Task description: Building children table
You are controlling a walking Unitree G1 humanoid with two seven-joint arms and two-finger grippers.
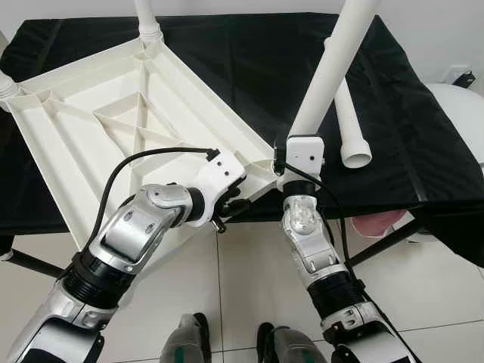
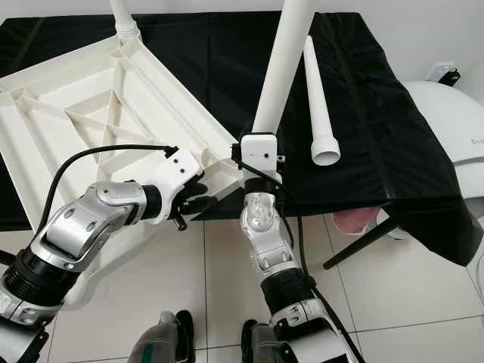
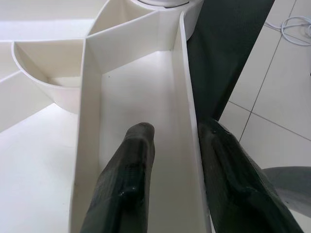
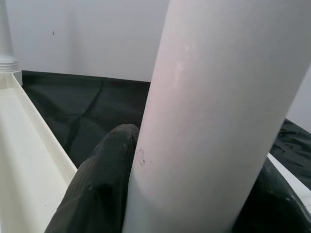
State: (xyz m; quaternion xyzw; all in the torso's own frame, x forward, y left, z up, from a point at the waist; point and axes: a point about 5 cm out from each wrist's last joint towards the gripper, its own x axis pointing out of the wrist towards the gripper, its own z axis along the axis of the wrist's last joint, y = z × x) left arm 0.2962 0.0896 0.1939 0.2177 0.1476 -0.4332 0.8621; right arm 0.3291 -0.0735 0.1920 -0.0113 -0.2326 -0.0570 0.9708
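Observation:
An upside-down white plastic tabletop (image 1: 91,128) with ribs lies on a black-covered table. White legs stand in its far corner (image 1: 147,23) and left corner (image 1: 4,85). My left gripper (image 1: 231,206) is open astride the tabletop's rim near the right corner. In the left wrist view one finger (image 3: 138,145) is inside the rim wall (image 3: 187,111) and the other is outside it. My right gripper (image 4: 194,194) is shut on a long white leg (image 1: 329,68), held upright and slightly tilted at that right corner. A loose leg (image 1: 349,128) lies on the cloth to the right.
The black cloth (image 1: 249,60) hangs over the table's edges. A white rounded object (image 1: 461,113) stands at the right, and a pink tub (image 1: 378,221) sits under the table. My feet (image 1: 227,340) are on the tiled floor close to the table's front.

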